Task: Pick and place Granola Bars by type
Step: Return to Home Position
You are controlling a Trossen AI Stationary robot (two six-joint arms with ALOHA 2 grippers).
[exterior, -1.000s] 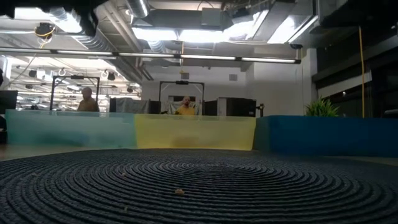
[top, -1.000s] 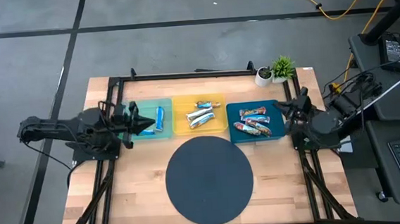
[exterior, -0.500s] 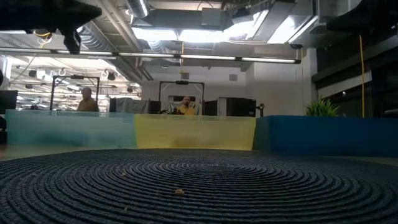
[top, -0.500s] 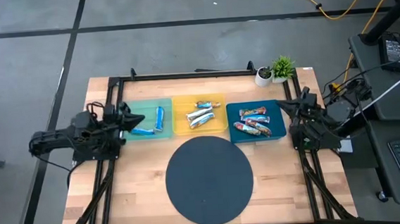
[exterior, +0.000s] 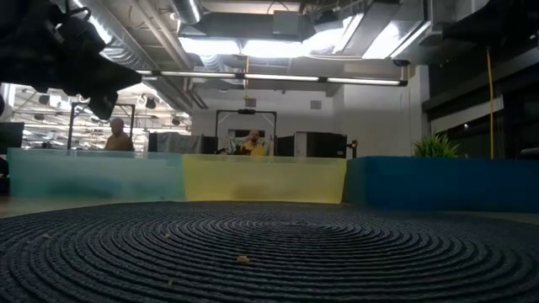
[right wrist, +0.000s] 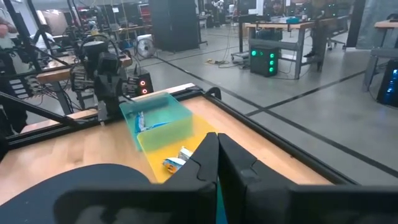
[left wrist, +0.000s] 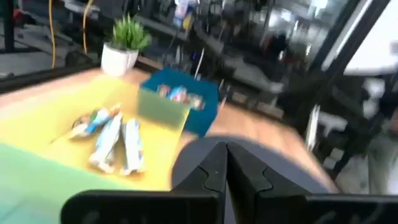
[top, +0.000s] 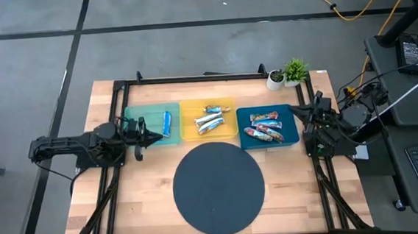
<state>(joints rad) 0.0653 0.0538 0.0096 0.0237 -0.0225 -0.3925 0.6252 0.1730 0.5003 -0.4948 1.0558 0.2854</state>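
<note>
Three abreast along the far half of the table (top: 149,210), sitting wall to wall from left to right: teal tray (top: 150,115), yellow tray (top: 189,133), blue tray (top: 289,126). Holding the Granola Bars (top: 209,121), grouped by wrapper. Lying in the teal tray: one blue bar (top: 167,122), long axis running from far wall to near wall, and a second blue bar (right wrist: 152,124) lying crosswise by the near wall. Lying in the yellow tray: two silver-white bars (top: 208,127) side by side, long axes running nearly left to right and slanting a little, plus one multicolour bar (top: 216,109) pointing left to right by the far wall. Lying in the blue tray: one red-brown bar (top: 266,115) stretching left to right along the far wall, and a red-brown cluster (top: 263,133) slanting from the left wall toward the near right corner. Showing print too small for reading on every wrapper. Hovering over the teal tray's near wall: left gripper (top: 153,136), fingers pressing tip to tip and gripping nothing. Hanging at the blue tray's right wall, close to the table's right edge: right gripper (top: 297,111), fingers likewise meeting on nothing. Lying on the near half of the table: round dark woven mat (top: 218,186). Standing at the far right corner: potted plant (top: 292,72). Showing above the tray walls in the low view: two people (exterior: 250,145) in the room beyond.
</note>
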